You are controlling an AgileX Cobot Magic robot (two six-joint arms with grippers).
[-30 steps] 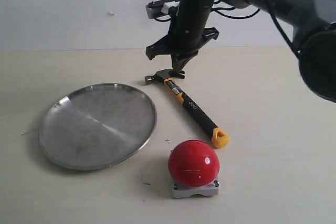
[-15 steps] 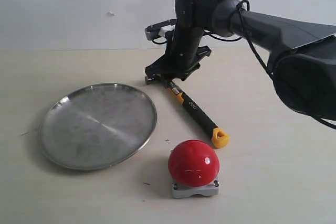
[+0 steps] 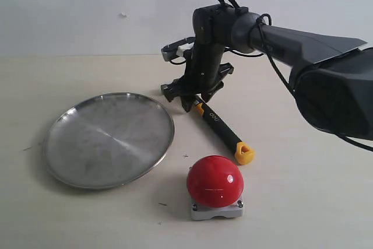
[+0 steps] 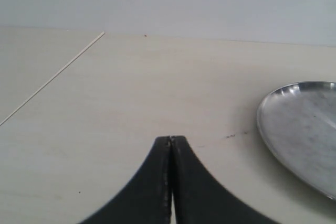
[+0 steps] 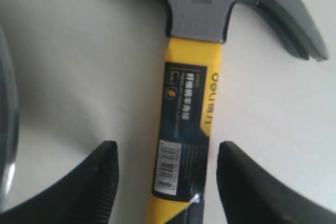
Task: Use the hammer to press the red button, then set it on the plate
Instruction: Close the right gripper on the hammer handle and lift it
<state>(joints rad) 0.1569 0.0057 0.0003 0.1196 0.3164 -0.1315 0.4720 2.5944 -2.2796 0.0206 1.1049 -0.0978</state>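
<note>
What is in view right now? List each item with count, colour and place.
hammer: one; dark steel head, yellow-and-black handle, yellow looped end; lying flat on the table, right of the plate, head toward the wall, loop near the red button.
red button: one; red dome on grey base; front of the table, just in front of the hammer's loop, not touching it.
plate: one; silver steel; on the table, left of the hammer.
table: one; pale beige; under everything.
wall: one; off-white; behind the table.
right claw: one; black; open, one finger on each side of the hammer handle just below the head, gaps showing.
left claw: one; black; shut, over bare table beside the plate's rim.
</note>
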